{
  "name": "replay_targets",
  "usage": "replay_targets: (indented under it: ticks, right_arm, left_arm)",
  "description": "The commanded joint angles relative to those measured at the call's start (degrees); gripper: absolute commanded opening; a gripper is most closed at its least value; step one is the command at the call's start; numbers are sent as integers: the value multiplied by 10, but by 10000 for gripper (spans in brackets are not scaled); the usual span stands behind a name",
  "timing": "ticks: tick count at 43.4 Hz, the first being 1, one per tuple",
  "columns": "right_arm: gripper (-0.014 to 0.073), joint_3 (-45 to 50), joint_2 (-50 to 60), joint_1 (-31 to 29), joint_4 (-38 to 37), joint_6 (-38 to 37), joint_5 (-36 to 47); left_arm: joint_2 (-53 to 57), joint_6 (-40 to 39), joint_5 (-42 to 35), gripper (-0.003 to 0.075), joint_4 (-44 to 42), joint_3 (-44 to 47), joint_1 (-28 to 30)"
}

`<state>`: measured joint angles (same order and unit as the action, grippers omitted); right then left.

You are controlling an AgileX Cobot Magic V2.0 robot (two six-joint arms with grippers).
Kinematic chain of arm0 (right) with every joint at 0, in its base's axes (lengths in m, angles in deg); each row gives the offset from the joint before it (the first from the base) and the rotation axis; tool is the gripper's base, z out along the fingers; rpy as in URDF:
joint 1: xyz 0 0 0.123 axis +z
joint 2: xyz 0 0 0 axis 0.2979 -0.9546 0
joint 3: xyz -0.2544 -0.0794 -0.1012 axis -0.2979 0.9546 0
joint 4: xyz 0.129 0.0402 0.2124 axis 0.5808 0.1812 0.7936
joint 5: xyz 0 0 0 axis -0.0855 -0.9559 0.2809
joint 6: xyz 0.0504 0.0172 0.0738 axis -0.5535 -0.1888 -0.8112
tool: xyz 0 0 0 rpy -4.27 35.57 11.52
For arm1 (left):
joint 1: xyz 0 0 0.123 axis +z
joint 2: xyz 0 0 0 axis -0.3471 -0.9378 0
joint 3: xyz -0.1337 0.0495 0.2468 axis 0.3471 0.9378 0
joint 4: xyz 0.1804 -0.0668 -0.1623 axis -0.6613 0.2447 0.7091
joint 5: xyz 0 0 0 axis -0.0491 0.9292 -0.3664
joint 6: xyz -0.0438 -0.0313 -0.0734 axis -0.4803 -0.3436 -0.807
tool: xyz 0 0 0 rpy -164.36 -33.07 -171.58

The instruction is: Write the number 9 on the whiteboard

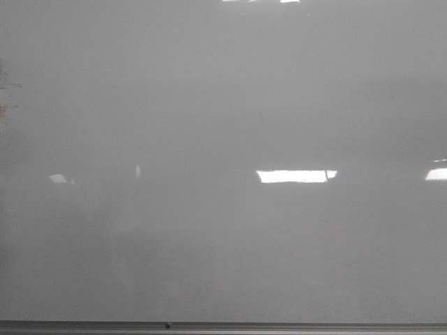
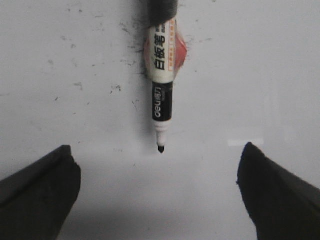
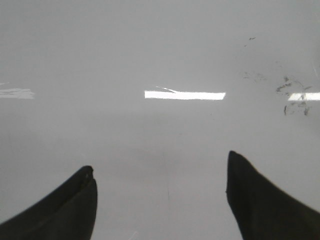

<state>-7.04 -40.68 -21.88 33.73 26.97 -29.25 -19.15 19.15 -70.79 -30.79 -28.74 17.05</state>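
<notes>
The whiteboard (image 1: 223, 230) fills the front view, with no number drawn on it. A marker (image 2: 161, 95) lies on it with its cap off. The left gripper (image 2: 159, 187) has its fingers (image 2: 37, 192) wide apart, holding nothing. The right gripper (image 3: 160, 200) is open and holds nothing too.

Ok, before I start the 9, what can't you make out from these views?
- Marker: its far end is cut off by the left wrist view's edge; the small label print is unreadable.
- Whether its tip touches the whiteboard: unclear in the left wrist view.
- Neither gripper appears in the front view, so their place over the board is unknown.
- Faint smudges: too blurred to read, right wrist view.
</notes>
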Motion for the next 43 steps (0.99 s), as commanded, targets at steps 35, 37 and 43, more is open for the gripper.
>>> replay_targets:
  ticks: [35,37,43]
  right_arm:
    - [561,-21,-10,-4,4,1,42]
    - [561,-21,-10,-4,4,1,42]
    - [561,-21,-10,-4,4,1,42]
  left_arm:
    - [-134,-5,-236,62,-31,-43,-4]
    - [-134,-5,-236,41,-31,-43,-4]
    - [-134,-5,-236,-19,-31,-43,-4]
